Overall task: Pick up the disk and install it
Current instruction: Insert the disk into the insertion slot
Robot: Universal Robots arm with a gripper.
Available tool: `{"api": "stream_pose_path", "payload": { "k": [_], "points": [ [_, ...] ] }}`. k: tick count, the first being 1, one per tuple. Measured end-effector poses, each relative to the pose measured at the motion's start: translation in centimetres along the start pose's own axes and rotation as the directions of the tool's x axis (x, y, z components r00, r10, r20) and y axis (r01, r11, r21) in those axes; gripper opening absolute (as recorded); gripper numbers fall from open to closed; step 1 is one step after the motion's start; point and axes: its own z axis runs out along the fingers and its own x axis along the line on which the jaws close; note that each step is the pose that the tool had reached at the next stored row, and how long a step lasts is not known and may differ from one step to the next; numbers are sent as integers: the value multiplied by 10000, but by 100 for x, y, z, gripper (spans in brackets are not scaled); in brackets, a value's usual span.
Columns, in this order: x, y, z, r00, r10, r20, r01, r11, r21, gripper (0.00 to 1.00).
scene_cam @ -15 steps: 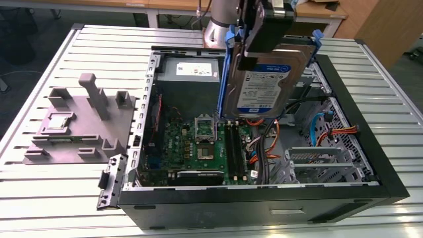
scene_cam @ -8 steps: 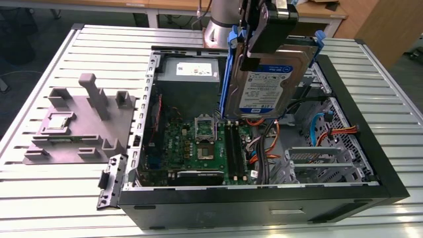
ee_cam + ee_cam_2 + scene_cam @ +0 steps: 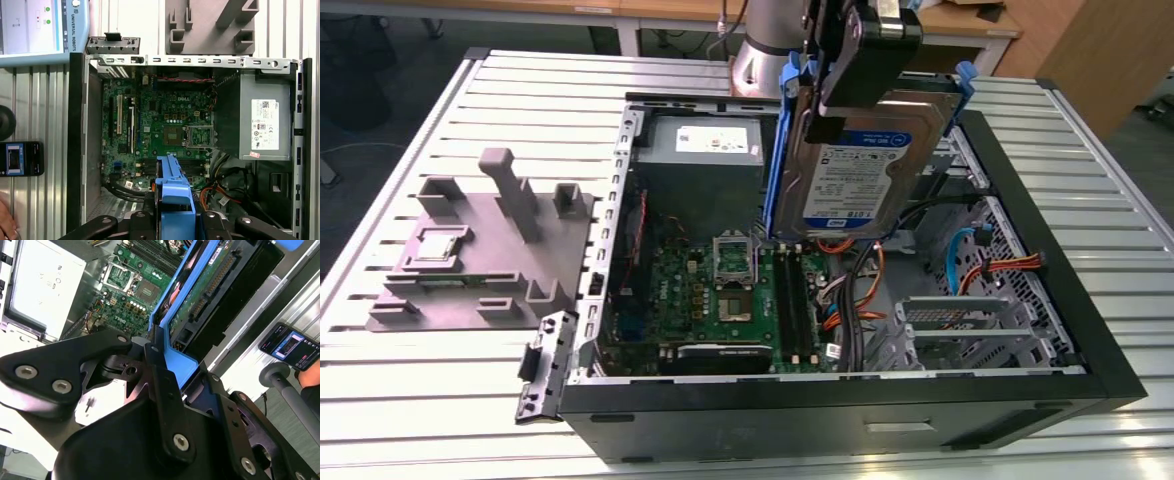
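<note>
Disk position: we see the disk (image 3: pixel 874 170) hanging on edge over the open computer case (image 3: pixel 854 405), label side toward the exterior view. It is lifted clear of the main board (image 3: pixel 720 290) and the cables (image 3: pixel 854 300) below it, and is not seated in any bay.

Fingers: the gripper (image 3: pixel 843 112) comes down onto the disk's upper end. In the exterior view the black fingers (image 3: pixel 154 357) are closed narrow across the disk's thickness, so the hold is on the metal body rather than on plastic.

Neighbours: the power supply box (image 3: pixel 700 150) sits just beside the disk toward the exterior view's left. The case rests on a slatted tabletop (image 3: pixel 520 100), and a phone (image 3: pixel 20 157) is held in a person's hand outside the case wall.

Weight: we judge the disk dense and heavy for its size, so hanging from one end it likely pulls hard on that thin grip.

Stiffness: the metal body looks rigid. The rails are thinner plastic and probably flex a little under load.

Surface: the label face and bare metal look smooth and likely slippery, while the rails offer edges to catch on.

Fragility: we count it delicate. The underside board and connector visible in the second wrist view are exposed, so knocks against the case frame are a risk.

Best hold: we judge the blue frame or the two long side edges the safe places, well away from the connector and the label face.
</note>
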Motion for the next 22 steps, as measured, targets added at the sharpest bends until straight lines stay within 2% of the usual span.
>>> {"api": "stream_pose_path", "payload": {
  "k": [3,8,11,16,18,22],
  "points": [
    [17,-1,1,10000,-2,0,2,10000,1,36],
    [130,-7,6,10000,1,-2,-1,10000,0,36],
    [150,-74,19,10000,0,0,0,10000,0,36],
    [158,-246,36,10000,0,-2,0,10000,0,36],
    [172,-280,42,10000,-1,-3,1,10000,-1,36],
    [276,-308,55,10000,1,-1,-1,10000,0,36]
  ]
}}
